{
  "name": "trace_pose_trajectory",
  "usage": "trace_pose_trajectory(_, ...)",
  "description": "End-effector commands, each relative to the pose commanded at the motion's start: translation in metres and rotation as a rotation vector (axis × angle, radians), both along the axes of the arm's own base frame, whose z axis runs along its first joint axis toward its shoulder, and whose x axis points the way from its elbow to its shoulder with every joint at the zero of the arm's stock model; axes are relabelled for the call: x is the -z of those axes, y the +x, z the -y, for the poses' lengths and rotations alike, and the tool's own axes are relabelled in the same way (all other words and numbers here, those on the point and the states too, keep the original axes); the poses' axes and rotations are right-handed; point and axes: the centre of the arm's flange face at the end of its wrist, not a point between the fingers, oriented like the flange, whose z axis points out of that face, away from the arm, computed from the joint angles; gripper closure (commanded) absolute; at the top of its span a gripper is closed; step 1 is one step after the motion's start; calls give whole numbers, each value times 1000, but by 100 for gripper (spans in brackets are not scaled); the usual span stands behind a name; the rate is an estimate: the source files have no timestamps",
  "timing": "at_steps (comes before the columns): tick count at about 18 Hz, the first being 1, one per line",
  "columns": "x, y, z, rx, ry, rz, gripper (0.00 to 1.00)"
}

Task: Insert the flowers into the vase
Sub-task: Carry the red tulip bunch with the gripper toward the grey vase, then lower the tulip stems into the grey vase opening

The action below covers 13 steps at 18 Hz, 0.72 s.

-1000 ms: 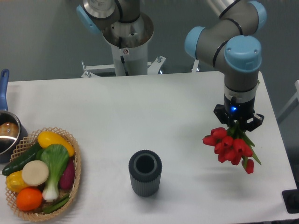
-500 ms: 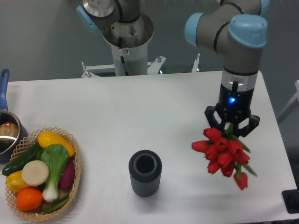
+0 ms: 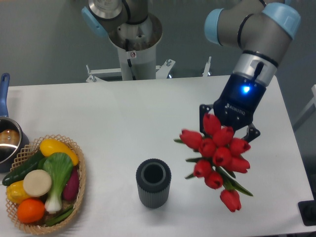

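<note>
A dark ribbed vase (image 3: 153,182) is seen upright near the front edge of the white table (image 3: 123,118), its round mouth open. To the vase's left, a wicker basket (image 3: 79,190) filled with vegetables (image 3: 44,180) is set at the table's edge, and behind the basket a steel saucepan (image 3: 7,140) with a blue handle is partly cut off. To the vase's right and raised above the table, a bunch of red tulips (image 3: 217,155) is held by its stems in the robot's hand (image 3: 228,123), the fingers closed on it and the blooms turned toward the camera. Behind, a second robot base (image 3: 133,39) is mounted.
</note>
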Motion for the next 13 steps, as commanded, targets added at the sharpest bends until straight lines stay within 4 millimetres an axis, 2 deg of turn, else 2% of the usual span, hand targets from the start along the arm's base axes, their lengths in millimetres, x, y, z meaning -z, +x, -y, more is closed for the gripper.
trace_pose_trajectory(9, 21, 0, -17, 168, 233, 73, 100)
trace_pose_trajectory(13, 47, 5, -38, 209, 249, 60, 100)
